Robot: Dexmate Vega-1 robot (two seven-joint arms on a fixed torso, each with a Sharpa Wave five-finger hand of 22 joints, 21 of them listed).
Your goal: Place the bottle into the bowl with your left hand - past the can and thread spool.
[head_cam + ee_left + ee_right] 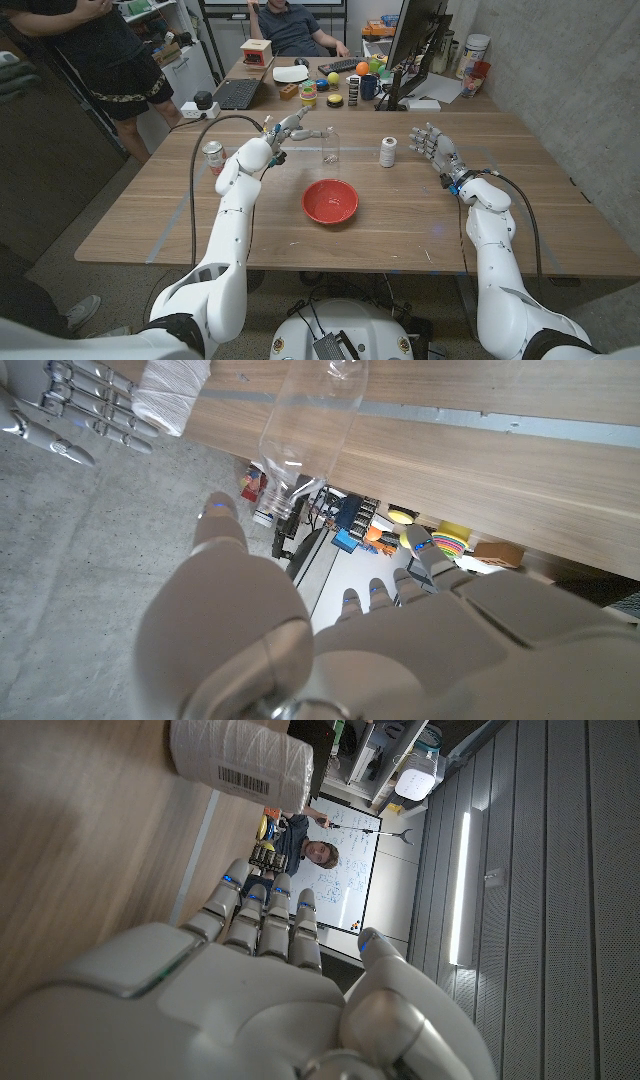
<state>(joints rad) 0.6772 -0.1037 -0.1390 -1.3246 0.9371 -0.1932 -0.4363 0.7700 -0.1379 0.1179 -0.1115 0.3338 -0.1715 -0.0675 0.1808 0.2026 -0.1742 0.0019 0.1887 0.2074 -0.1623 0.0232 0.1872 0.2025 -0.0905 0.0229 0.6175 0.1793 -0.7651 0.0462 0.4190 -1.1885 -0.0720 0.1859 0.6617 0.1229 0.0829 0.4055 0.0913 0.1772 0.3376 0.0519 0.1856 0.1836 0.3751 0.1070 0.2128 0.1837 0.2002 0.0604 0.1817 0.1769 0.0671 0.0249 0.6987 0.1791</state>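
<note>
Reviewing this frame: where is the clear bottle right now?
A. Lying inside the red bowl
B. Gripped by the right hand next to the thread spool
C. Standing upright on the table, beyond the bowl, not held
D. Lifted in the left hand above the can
C: the bottle stands upright on the table beyond the red bowl; the left hand is beside it with fingers apart, not yet gripping.

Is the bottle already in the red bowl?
No: in the head view the clear bottle stands on the table beyond the empty red bowl, near the left hand.
</note>
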